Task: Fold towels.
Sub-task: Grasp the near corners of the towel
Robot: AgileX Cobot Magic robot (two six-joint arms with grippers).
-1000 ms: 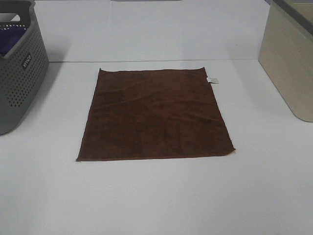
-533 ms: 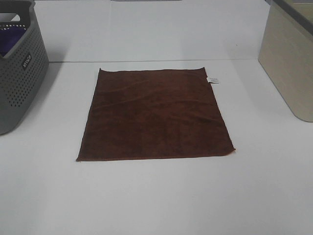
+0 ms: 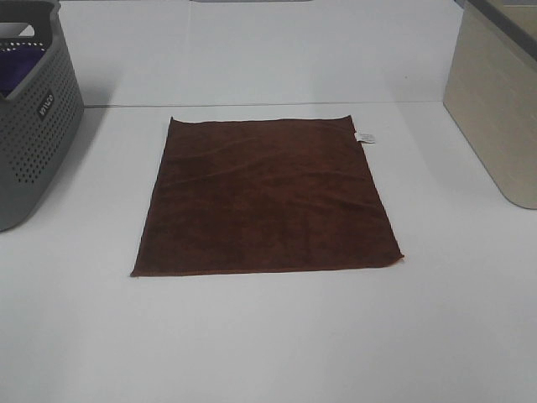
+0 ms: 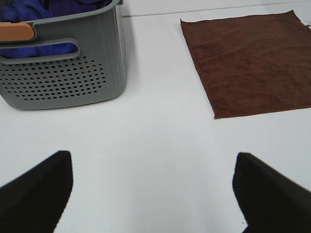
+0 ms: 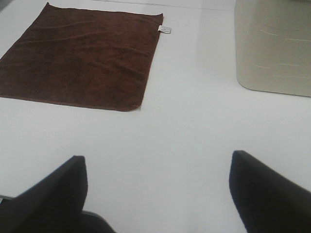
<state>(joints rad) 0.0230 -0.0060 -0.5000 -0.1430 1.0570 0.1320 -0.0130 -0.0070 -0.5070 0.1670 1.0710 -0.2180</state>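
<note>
A dark reddish-brown square towel (image 3: 267,198) lies flat and unfolded on the white table, with a small white tag (image 3: 365,137) at its far right corner. It also shows in the left wrist view (image 4: 252,60) and the right wrist view (image 5: 80,56). Neither gripper appears in the exterior view. My left gripper (image 4: 153,189) is open and empty over bare table, short of the towel's near left corner. My right gripper (image 5: 158,189) is open and empty over bare table, short of the towel's near right corner.
A grey perforated basket (image 3: 29,126) holding blue cloth (image 4: 29,9) stands at the left. A beige bin (image 3: 499,101) stands at the right. The white table (image 3: 268,336) spreads around the towel.
</note>
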